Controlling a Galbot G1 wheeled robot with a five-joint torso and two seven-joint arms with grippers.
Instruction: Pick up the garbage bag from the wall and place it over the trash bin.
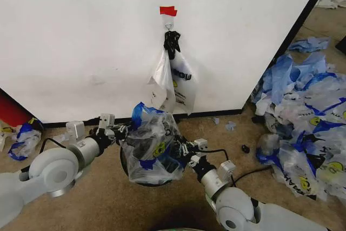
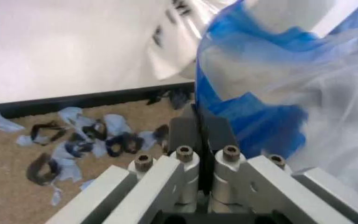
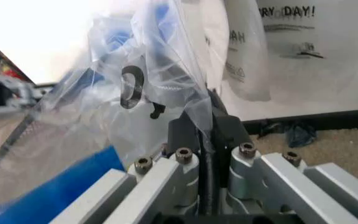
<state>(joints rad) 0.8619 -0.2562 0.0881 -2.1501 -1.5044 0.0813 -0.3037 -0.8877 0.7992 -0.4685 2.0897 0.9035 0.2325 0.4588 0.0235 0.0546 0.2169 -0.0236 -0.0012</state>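
Note:
The garbage bag, translucent with blue trim and a yellow smiley, is stretched between my two grippers over the black trash bin, whose rim shows under the plastic. My left gripper is shut on the bag's left edge; in the left wrist view its fingers are pressed together beside the blue trim. On the bag's right edge my right gripper is shut, with plastic running into its closed fingers. Behind stands the white wall with its hook and red tape.
More bags hang from the hook just behind the bin. A big pile of bags covers the floor at right. A red object and a blue bag lie at left. Blue scraps litter the carpet by the wall's black base strip.

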